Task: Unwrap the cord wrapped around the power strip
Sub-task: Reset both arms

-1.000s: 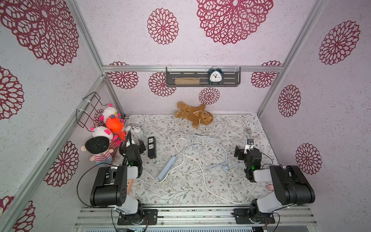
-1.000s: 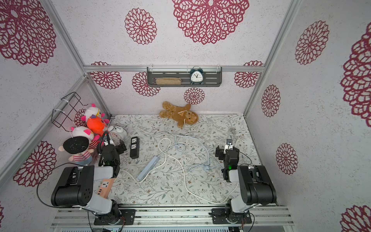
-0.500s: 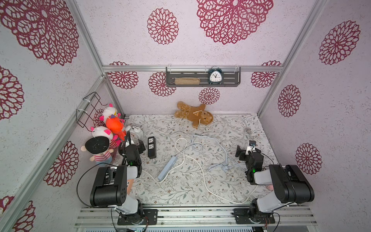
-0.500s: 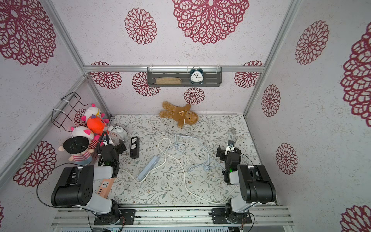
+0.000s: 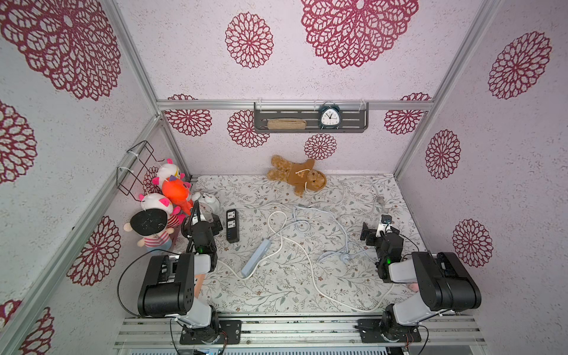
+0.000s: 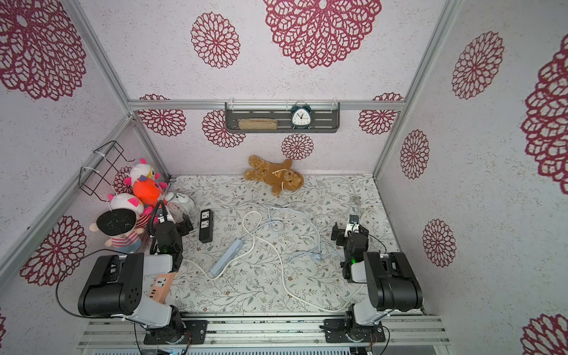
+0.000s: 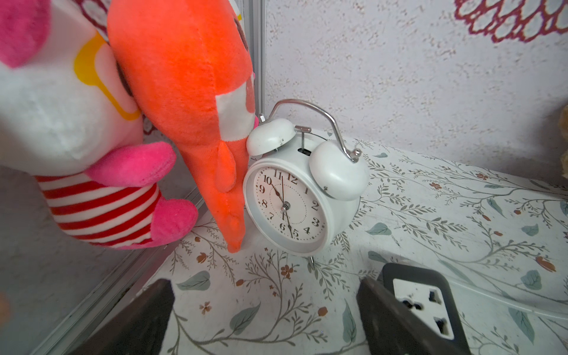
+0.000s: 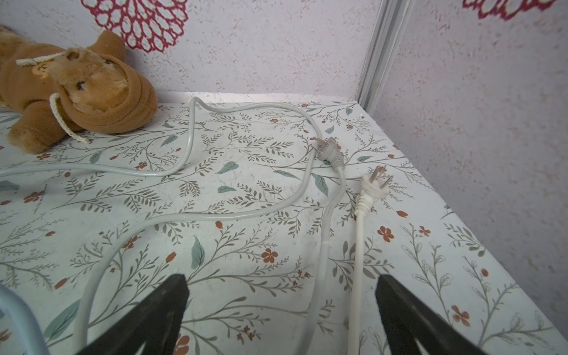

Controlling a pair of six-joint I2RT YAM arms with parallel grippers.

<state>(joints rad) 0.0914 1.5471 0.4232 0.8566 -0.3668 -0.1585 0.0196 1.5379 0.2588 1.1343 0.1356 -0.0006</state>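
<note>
The light blue power strip lies flat and diagonal mid-mat in both top views. No cord is wound round it. A white cord loops beside it and crosses its near end. A light blue cord trails off to the right. My left gripper is open facing the white alarm clock near the left wall. My right gripper is open. In the right wrist view a grey cord and a white cord lie on the mat between its fingers.
A black power strip lies just right of my left gripper. A white alarm clock and plush toys fill the back left corner. A brown teddy lies at the back. A grey plug and a white plug lie near the right wall.
My right gripper has drifted slightly right, toward the side wall. The left arm has barely moved. Both stay open and the cords lie as before.
</note>
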